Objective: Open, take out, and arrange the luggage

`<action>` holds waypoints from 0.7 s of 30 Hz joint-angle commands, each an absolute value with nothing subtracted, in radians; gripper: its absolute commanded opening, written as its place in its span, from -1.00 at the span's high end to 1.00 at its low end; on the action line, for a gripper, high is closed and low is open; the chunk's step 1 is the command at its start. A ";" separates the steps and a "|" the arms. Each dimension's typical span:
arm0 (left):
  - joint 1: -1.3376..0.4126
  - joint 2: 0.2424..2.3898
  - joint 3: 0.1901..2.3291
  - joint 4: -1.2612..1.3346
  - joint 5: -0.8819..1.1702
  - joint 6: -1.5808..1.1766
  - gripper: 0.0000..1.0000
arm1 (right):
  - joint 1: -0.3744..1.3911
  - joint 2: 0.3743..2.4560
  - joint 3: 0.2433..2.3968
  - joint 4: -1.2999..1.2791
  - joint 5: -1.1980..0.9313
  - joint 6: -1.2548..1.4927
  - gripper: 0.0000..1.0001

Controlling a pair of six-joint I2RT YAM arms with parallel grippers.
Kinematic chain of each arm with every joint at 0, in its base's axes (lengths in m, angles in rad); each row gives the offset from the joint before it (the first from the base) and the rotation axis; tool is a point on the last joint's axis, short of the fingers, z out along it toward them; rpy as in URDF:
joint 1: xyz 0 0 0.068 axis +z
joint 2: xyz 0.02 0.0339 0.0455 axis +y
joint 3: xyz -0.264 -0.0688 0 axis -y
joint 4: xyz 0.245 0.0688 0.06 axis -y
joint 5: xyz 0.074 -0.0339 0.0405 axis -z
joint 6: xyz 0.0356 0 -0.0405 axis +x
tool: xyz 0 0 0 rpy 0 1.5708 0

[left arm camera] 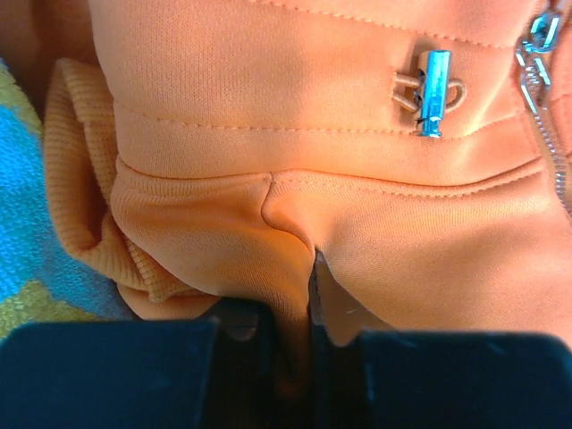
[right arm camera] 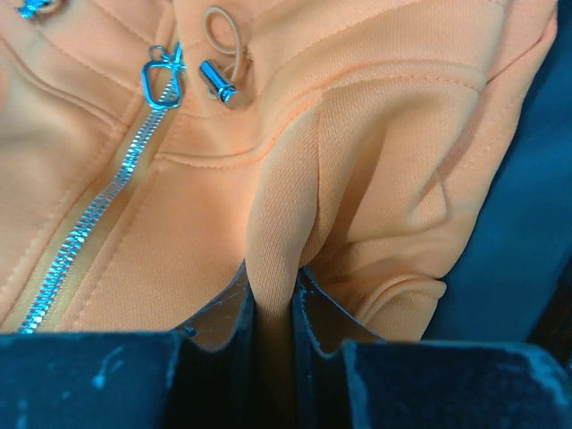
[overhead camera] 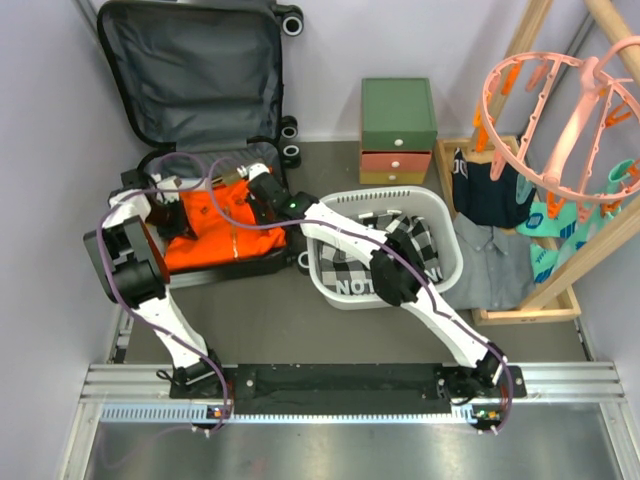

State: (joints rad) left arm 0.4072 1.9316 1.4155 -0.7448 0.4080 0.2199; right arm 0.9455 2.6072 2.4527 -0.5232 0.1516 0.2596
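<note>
checked cloth (overhead camera: pixel 338 264) in basket (overhead camera: pixel 380 196) beside luggage (overhead camera: pixel 190 80) reads "nlon".

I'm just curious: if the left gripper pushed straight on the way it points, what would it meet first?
The orange jacket: the left gripper pinches a fold of it, and more of that fabric lies ahead. What lies beneath is hidden.

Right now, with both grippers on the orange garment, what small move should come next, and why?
Probably lift both arms together: the left gripper and the right gripper each pinch a fold of the orange garment, which lies in the open luggage.
</note>
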 commanded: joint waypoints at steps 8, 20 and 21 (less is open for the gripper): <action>0.405 1.750 1.483 -0.792 0.614 0.152 1.00 | 0.910 2.318 2.339 -0.446 -0.066 0.350 1.00; 0.408 1.634 1.568 -0.811 0.610 0.132 1.00 | 0.893 2.204 2.307 -0.413 -0.069 0.380 1.00; 0.410 1.634 1.577 -0.819 0.614 0.132 1.00 | 0.891 2.194 2.306 -0.417 -0.069 0.380 1.00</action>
